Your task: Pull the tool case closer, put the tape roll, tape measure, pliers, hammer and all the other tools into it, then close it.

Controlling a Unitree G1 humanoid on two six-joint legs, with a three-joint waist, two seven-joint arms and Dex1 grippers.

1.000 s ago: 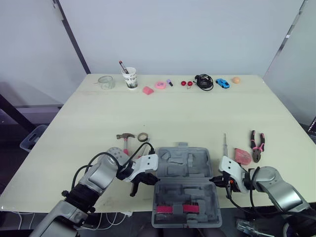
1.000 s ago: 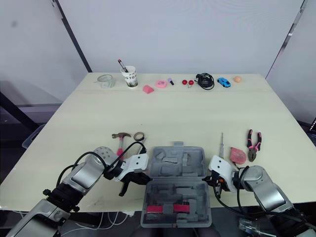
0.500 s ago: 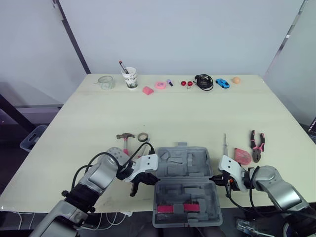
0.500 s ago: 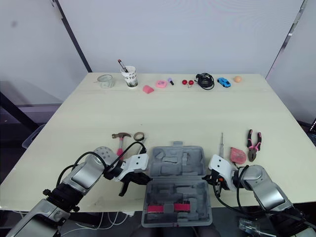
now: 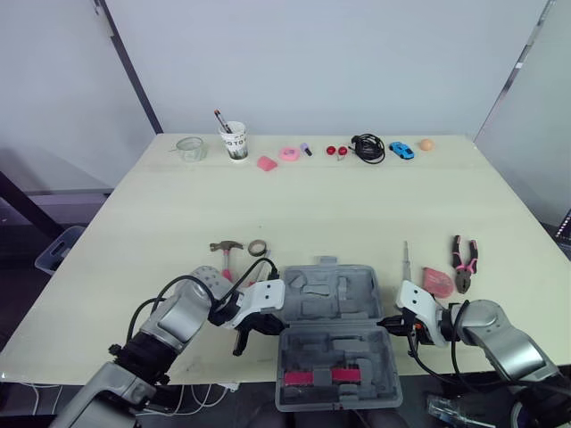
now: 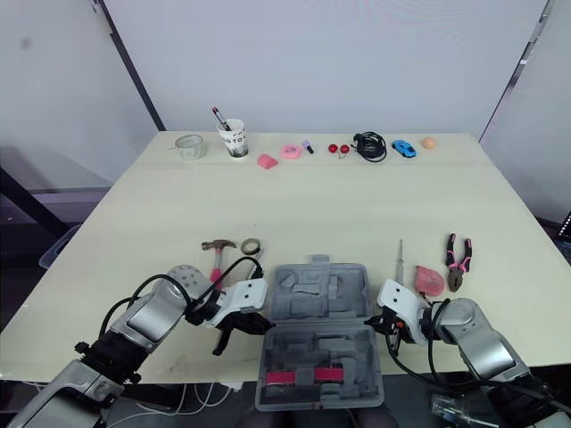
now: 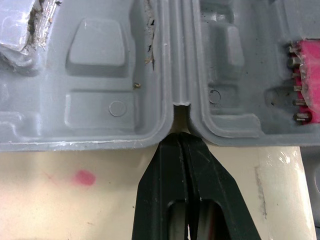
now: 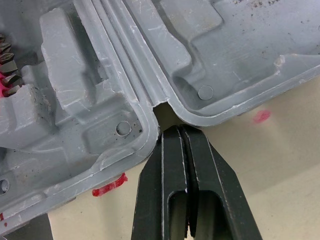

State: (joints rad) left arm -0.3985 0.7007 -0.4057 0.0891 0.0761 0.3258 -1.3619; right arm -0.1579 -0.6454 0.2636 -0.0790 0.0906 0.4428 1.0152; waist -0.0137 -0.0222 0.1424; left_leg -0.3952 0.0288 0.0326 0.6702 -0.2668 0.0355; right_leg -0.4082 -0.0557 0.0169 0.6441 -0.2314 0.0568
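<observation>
The grey tool case (image 5: 332,308) lies open at the table's near edge, with a pink bit holder (image 5: 314,376) in its near half. My left gripper (image 5: 273,326) is shut, its tips pressed against the hinge notch (image 7: 180,106) on the case's left side. On the right side my shut right gripper (image 5: 386,324) touches the other hinge notch (image 8: 161,104). A hammer (image 5: 227,250) and a tape roll (image 5: 258,247) lie just beyond the case on the left. A screwdriver (image 5: 406,260), a pink tape measure (image 5: 437,281) and pliers (image 5: 464,263) lie to its right.
Along the far edge stand a glass bowl (image 5: 191,148), a cup with pens (image 5: 235,141), pink bits (image 5: 268,163), a pink ring (image 5: 289,153), a black cable (image 5: 368,147), a blue toy car (image 5: 401,150) and an orange ball (image 5: 426,144).
</observation>
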